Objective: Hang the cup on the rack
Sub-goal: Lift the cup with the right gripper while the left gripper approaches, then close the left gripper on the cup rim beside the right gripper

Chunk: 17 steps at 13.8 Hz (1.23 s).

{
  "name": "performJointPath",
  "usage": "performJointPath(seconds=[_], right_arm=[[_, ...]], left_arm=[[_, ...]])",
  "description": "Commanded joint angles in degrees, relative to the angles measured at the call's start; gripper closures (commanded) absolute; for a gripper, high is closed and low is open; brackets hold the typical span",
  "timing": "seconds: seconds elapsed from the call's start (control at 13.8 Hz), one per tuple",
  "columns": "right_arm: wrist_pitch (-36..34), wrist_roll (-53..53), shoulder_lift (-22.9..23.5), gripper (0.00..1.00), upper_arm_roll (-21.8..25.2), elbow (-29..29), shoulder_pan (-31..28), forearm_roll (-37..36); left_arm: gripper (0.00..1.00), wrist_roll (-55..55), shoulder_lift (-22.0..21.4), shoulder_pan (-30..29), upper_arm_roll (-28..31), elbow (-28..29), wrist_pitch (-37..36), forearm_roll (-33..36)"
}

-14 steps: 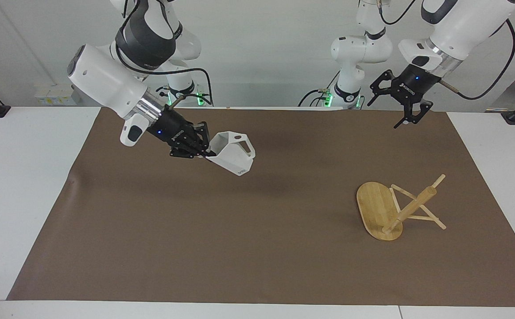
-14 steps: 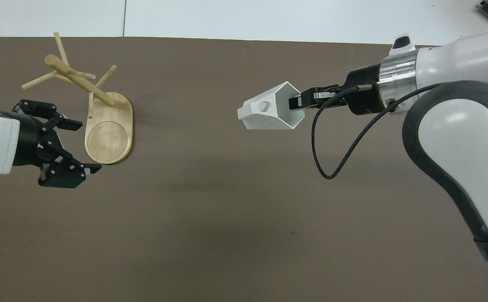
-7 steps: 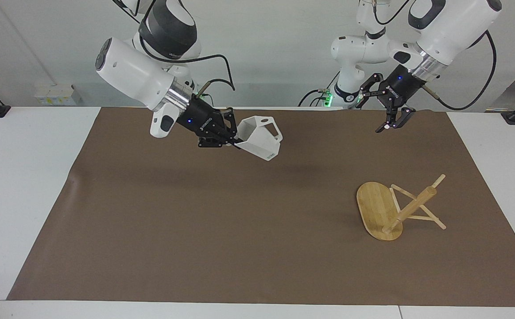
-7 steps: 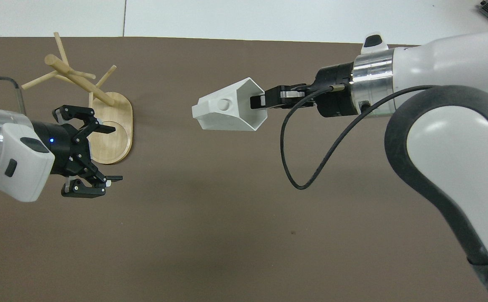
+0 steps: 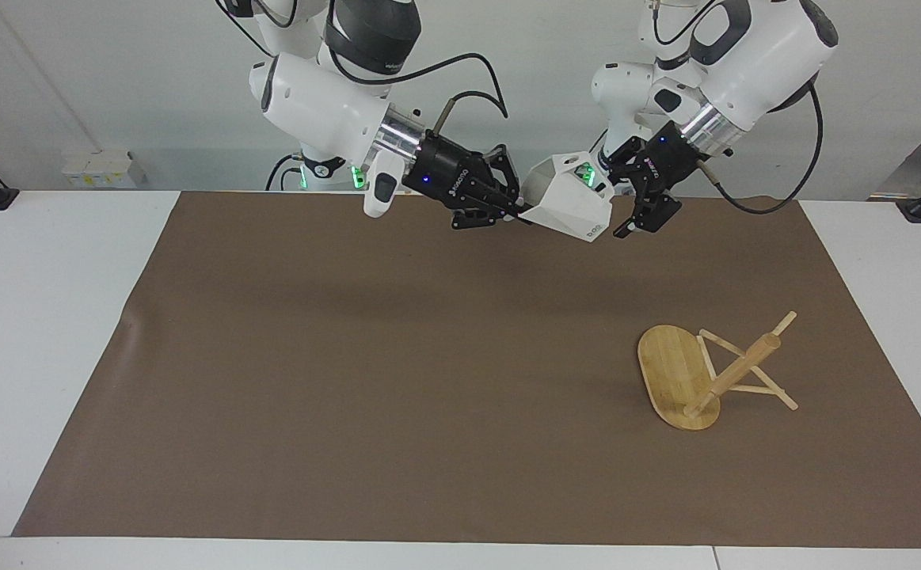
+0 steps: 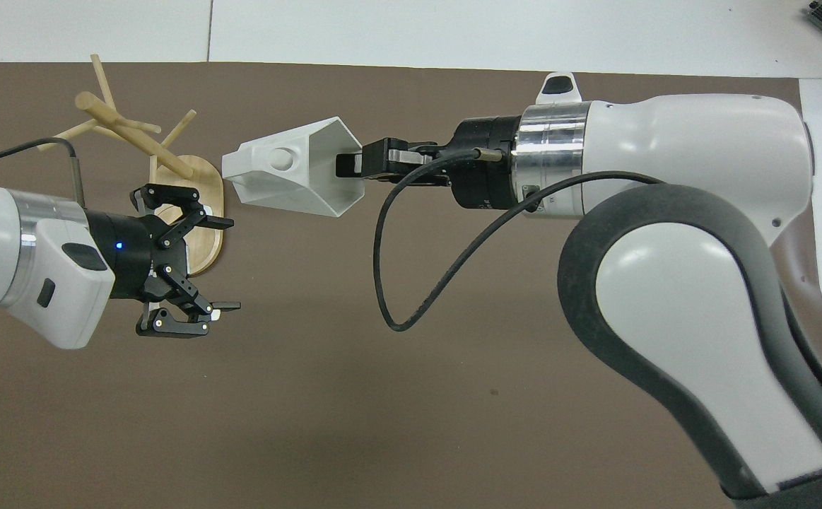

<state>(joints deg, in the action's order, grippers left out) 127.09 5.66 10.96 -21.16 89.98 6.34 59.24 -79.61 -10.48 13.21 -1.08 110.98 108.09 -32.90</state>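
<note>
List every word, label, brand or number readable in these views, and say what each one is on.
Right gripper: pale lettering on its black body, too small to read.
Left gripper: pale lettering on its black body, too small to read.
Cup: small dark mark near its base, unreadable.
Rack: no text visible.

Small white lettering runs along the black body of the right pincer [image 5: 517, 212] and of the left pincer [image 5: 641, 224], too small to read. A small dark mark sits low on the cup [image 5: 569, 203], also unreadable.
</note>
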Motion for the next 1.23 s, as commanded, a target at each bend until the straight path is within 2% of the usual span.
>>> performJointPath(seconds=[0.0,0.36,0.51,0.87,1.16], right_arm=[[-0.26,-0.83,0.82,1.0,-0.29,-0.51,0.51,0.53],[-5.62,-0.39,0.82,1.0,-0.2,-0.07,-1.07,-4.74],[-5.72,-0.48,0.91,1.0,-0.2,0.02,-0.98,-5.01],[-5.46,-0.56,0.91,1.0,-0.2,0.37,-0.1,-5.01],[-4.75,-0.83,1.26,1.0,-0.2,0.37,1.3,-5.62]], left_arm=[[0.0,-2.22,-1.47,-0.37,0.82,1.96,1.07,-2.25],[0.0,-2.31,-0.51,-3.54,0.91,0.11,1.51,-6.91],[0.0,-2.31,-0.42,-3.45,0.91,0.11,2.29,-8.66],[0.0,-2.13,0.46,-2.31,0.29,0.11,9.4,-10.51],[0.0,-0.73,0.55,0.05,0.29,0.2,11.26,-12.0]])
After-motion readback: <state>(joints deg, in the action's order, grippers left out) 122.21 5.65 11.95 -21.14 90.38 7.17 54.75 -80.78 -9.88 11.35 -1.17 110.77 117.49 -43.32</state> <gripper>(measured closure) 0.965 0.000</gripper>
